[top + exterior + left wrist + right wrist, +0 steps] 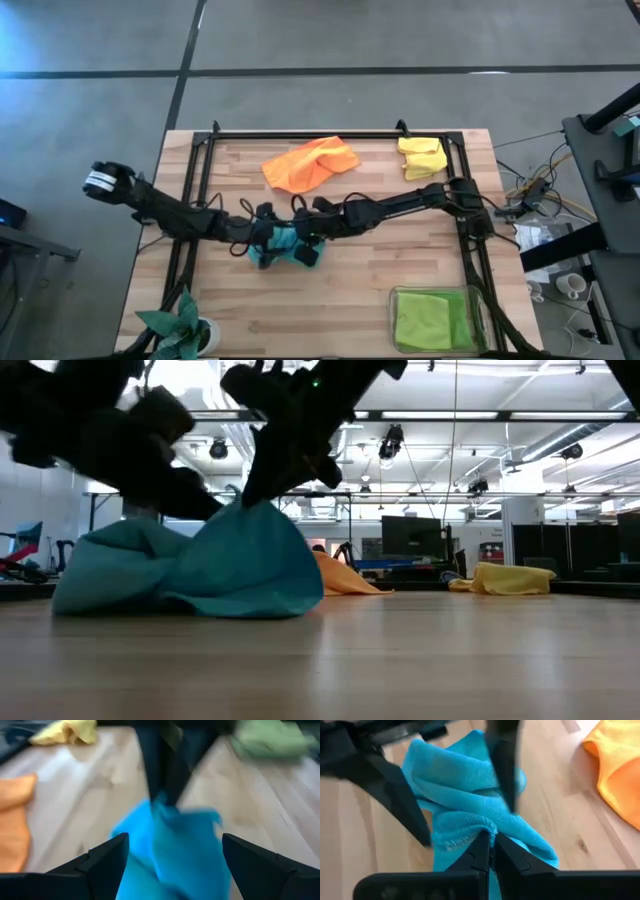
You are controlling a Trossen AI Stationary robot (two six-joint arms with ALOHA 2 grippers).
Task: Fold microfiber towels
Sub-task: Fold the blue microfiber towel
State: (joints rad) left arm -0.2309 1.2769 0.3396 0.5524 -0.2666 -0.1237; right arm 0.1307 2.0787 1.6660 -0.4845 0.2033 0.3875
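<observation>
The right gripper [492,851] pinches a fold of the light blue towel [470,795] on the table [400,260], while the left gripper [172,865] stands spread wide around it

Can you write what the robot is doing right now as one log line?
step: folding | right gripper: shut on blue towel | left gripper: open beside it | orange towel: waiting

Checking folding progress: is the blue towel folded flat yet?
No. The blue towel lies bunched in loose ridges, one edge pinched in the shut right gripper; the open left gripper straddles it.
</observation>
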